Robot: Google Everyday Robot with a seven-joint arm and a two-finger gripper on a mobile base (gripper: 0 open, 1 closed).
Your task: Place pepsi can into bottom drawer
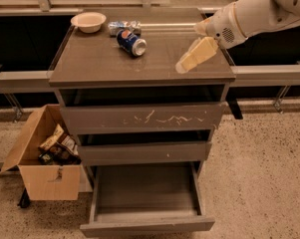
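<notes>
The pepsi can lies on its side on the bench, left of centre, toward the back. A silver can lies just behind it, with a bowl to the left at the back corner. The gripper hangs over the bench's right front part, well apart from the can. Below, the bottom drawer stands pulled out. A box sits on the floor to the left.

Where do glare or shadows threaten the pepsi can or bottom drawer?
Camera view: a pale sheen crosses the back of the cabinet top, just behind the pepsi can, whose logo is unobscured; the open bottom drawer is dim inside yet evenly lit; the gripper, above the top's right part, is brightly lit.
</notes>
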